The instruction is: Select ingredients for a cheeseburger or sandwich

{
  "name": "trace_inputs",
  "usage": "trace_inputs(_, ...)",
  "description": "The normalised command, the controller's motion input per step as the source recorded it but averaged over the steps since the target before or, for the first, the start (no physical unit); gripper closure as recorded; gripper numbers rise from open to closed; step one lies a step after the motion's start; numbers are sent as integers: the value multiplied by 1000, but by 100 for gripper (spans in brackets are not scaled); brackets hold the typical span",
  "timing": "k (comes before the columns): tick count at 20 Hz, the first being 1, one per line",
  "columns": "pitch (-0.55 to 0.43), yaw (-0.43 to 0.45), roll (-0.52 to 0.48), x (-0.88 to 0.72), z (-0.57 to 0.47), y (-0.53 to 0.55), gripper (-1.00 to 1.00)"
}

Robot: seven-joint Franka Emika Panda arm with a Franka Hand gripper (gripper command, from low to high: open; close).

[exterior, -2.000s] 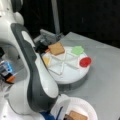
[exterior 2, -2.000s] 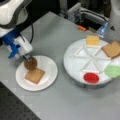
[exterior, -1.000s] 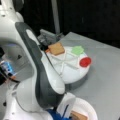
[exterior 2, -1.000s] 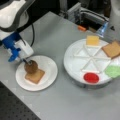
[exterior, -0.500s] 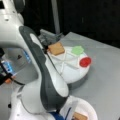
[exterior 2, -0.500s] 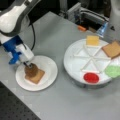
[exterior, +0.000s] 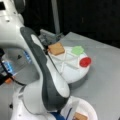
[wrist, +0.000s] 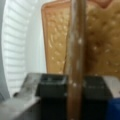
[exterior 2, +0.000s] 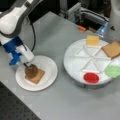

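- The gripper (exterior 2: 28,65) is clamped on the brown patty (exterior 2: 31,71), edge-on over the bread square (exterior 2: 37,77) on the paper plate (exterior 2: 48,66).
- Cheese (exterior 2: 92,40), lettuce (exterior 2: 113,70), red disc (exterior 2: 91,77) and second bread (exterior 2: 112,49) lie in the divided tray (exterior 2: 72,65).

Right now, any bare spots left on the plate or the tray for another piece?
Paper plate: bare toward a front view's right of the bread square; crowded at the left, where the gripper holds the patty on the bread. Divided tray: left-side compartments bare beside cheese and red disc.

My gripper (exterior 2: 28,65) sits over the patty (exterior 2: 31,71), seemingly atop bread (exterior 2: 37,77) on the plate (exterior 2: 50,72), left of the tray (exterior 2: 72,60).
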Motion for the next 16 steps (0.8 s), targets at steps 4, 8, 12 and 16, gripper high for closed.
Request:
trace_inputs(4, 88, 159, -4, 305, 22, -96, 100)
trace_inputs(8, 84, 166, -9, 300, 22, -92, 100)
trace_inputs(12, 76, 180, -20, 296, 17, -113, 100)
trace_inputs(16, 82, 182, -22, 286, 17, -118, -100)
